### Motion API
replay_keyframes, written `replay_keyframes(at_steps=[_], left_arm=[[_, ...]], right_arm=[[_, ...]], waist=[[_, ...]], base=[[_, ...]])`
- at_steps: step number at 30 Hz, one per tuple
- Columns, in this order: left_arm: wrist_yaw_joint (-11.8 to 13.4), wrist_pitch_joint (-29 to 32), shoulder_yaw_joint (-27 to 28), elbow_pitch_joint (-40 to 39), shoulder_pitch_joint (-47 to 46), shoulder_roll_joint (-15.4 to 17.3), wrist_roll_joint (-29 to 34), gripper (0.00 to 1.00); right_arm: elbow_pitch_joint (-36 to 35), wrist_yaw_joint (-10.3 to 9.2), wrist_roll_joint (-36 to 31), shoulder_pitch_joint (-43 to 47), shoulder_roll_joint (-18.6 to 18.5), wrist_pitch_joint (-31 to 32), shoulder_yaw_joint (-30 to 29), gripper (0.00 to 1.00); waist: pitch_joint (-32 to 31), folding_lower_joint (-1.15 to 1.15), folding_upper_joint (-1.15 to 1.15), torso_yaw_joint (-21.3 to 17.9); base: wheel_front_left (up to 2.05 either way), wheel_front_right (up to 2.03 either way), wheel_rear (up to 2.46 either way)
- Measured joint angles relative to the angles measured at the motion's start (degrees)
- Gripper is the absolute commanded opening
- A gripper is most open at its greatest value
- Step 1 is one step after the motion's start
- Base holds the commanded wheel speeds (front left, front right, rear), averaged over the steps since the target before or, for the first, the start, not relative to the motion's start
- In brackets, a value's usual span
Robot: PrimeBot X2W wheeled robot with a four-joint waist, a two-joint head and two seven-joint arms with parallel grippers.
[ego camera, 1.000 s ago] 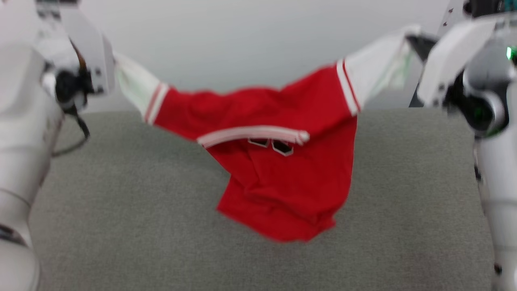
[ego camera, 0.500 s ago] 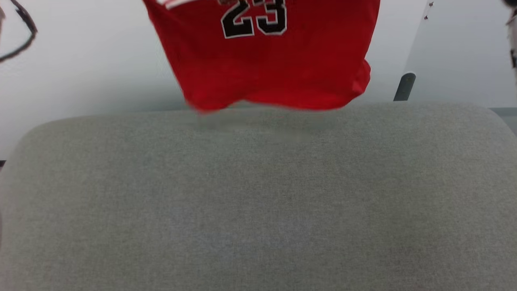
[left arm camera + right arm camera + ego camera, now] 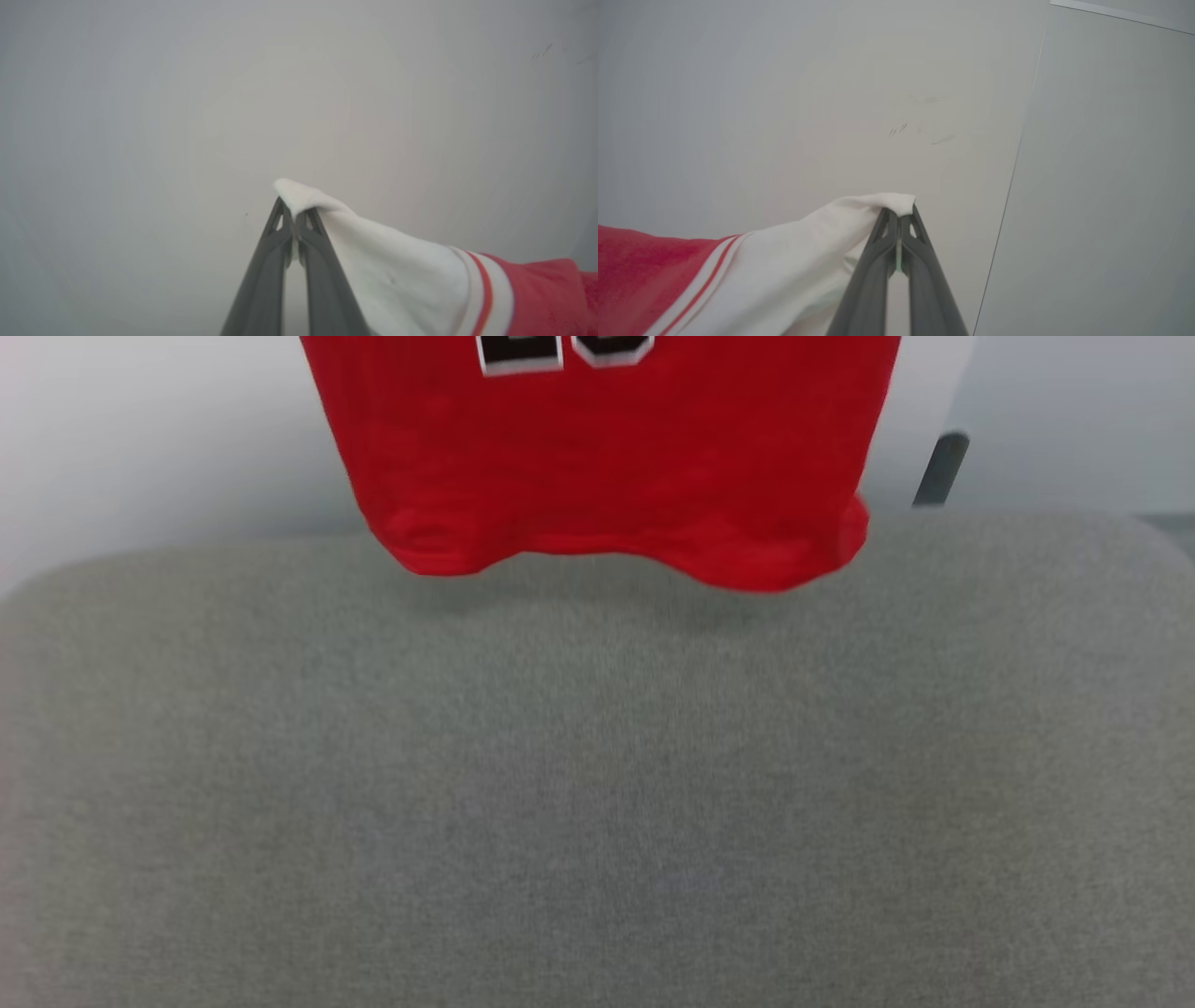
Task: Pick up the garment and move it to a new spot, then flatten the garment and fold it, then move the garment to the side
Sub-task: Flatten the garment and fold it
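The garment [image 3: 607, 457] is a bright red jersey with black numerals outlined in white. In the head view it hangs from above the top edge, its hem just above the far part of the grey padded surface [image 3: 597, 784]. In the left wrist view my left gripper [image 3: 292, 215] is shut on the tip of a white sleeve panel of the garment [image 3: 397, 275], which runs off to the right past red-and-white trim. In the right wrist view my right gripper [image 3: 899, 215] is shut on the other white sleeve of the garment [image 3: 794, 261], which trails to the left into red fabric.
The grey padded surface spreads wide below the hanging hem. Behind it stands a pale wall [image 3: 140, 439]. A dark upright post [image 3: 938, 467] shows at the surface's far right edge. Both wrist views face the pale wall, with a panel seam [image 3: 1017, 154] on the right of the right one.
The head view has shifted a lot since a second ago, when the arms showed. The garment went from a crumpled bundle stretched between them to hanging flat from above; its hem now hangs higher above the surface.
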Motion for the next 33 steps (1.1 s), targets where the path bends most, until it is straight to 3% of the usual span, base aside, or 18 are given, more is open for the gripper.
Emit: replay_keyframes(at_steps=[7,11,14,18,23,28,33], left_arm=[[1.0,-5.41,1.92,-0.51,-9.19,-0.75,-0.32,0.0],[0.92,-10.1,2.69,-1.05,-14.69,-0.98,-0.19,0.0],[0.36,-14.3,3.75,-1.37,-17.59,-1.59,-0.45,0.0],[-2.36,-21.29,4.71,-2.27,-18.83,-2.8,-0.92,0.0],[-4.58,-24.58,5.86,-3.01,-19.61,-3.6,-1.13,0.0],[-4.78,-24.93,8.92,-6.17,-17.43,-3.39,-0.09,0.0],[-3.83,-25.1,12.03,-6.25,-10.24,-3.25,0.91,0.0]], right_arm=[[0.1,0.0,-5.01,-7.99,-2.81,-8.77,-1.64,0.0],[-3.41,0.0,-10.04,-11.31,-3.53,-10.68,-4.55,0.0],[-11.83,0.0,-14.67,-11.28,-3.63,-10.68,-8.64,0.0],[-25.24,0.0,-22.51,-8.5,-2.72,-10.81,-13.71,0.0],[-36.09,0.0,-30.06,-4.69,-1.16,-10.84,-14.32,0.0],[-35.09,0.0,-31.15,0.16,0.67,-10.83,-15.33,0.0],[-26.22,0.0,-30.94,3.15,2.76,-10.78,-15.22,0.0]], waist=[[8.91,0.0,0.0,-0.11],[15.33,0.0,0.0,-0.06],[20.32,0.0,0.0,0.04],[26.94,0.0,0.0,0.34],[34.74,0.0,0.0,1.11],[41.45,0.0,0.0,2.39],[45.98,0.0,0.0,4.1]], base=[[0.0,0.0,0.0],[0.0,0.0,0.0],[0.0,0.0,0.0],[0.0,0.0,0.0],[0.0,0.0,0.0],[0.0,0.0,0.0],[0.0,0.0,0.0]])
